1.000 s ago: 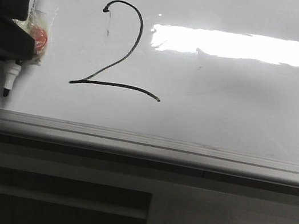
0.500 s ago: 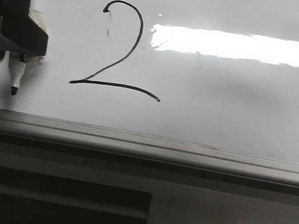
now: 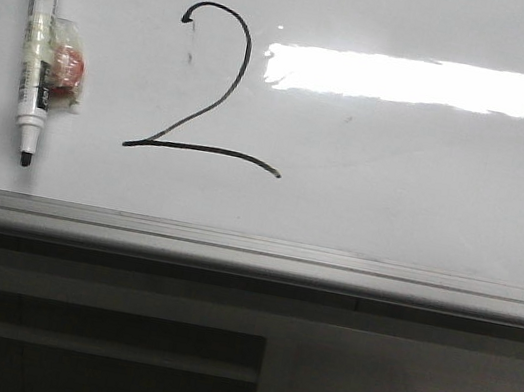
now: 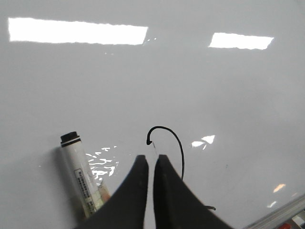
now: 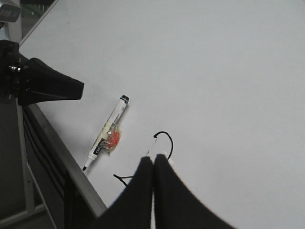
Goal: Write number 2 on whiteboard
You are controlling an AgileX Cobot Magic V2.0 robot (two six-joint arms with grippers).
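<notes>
The number 2 (image 3: 212,86) stands complete on the whiteboard (image 3: 423,204), left of centre, with the marker (image 3: 39,55) lying loose on the board at its 9 o'clock, tip toward 6. The left gripper (image 4: 151,162) holds nothing, its fingers drawn nearly together. The right gripper (image 5: 153,164) is pressed closed and empty.

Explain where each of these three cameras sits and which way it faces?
Front view: faces the glossy white whiteboard head-on, with the black hand-drawn number 2 and white marker pen; no arm shows.
Left wrist view: rides the left arm, over its closed left gripper, looking onto the board.
Right wrist view: rides the right arm, behind its closed right gripper; the left arm shows too.
All three share pen and digit.
</notes>
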